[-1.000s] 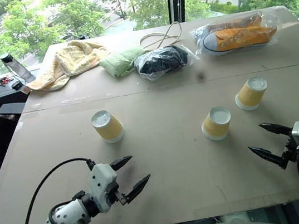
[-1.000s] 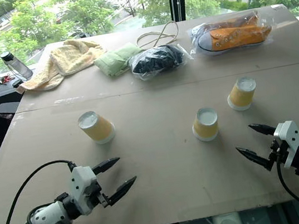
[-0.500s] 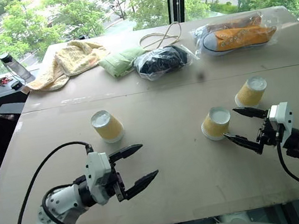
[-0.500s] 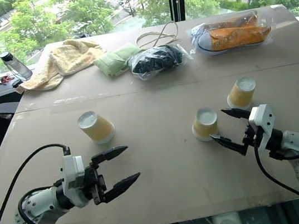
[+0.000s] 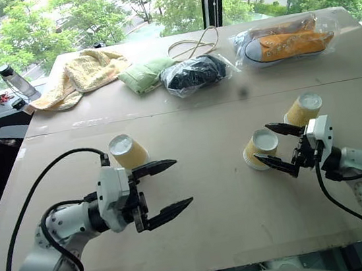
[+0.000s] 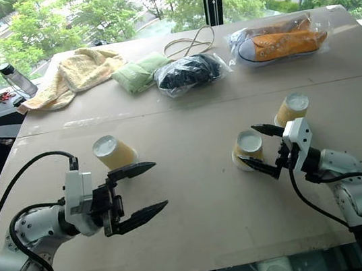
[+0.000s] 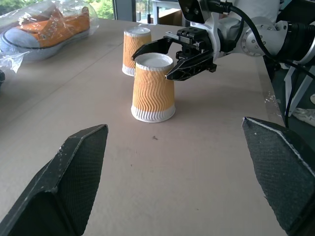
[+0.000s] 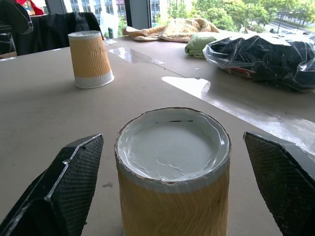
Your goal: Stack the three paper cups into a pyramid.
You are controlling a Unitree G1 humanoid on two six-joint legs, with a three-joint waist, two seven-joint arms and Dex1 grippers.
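Observation:
Three paper cups stand upside down on the brown table (image 5: 202, 234): a left cup (image 5: 127, 150), a middle cup (image 5: 262, 148) and a right cup (image 5: 303, 110). My right gripper (image 5: 262, 144) is open, its black fingers flanking the middle cup (image 8: 173, 167) near its top without visibly touching it. The left wrist view shows that same gripper (image 7: 167, 59) behind the middle cup (image 7: 152, 88), with the right cup (image 7: 135, 49) beyond. My left gripper (image 5: 183, 183) is open and empty, pointing right, just in front of the left cup (image 8: 89, 59).
Along the table's far side lie a yellow towel (image 5: 83, 72), a green cloth (image 5: 144, 74), a black bag in plastic (image 5: 195, 73), a cord (image 5: 197, 41) and orange shoes in plastic (image 5: 286, 41). A bottle (image 5: 12, 79) stands off the far left corner.
My right gripper moved left and away from me until its open fingers straddle the middle cup. My left gripper rose and turned to point right, near the left cup. The cups stayed put.

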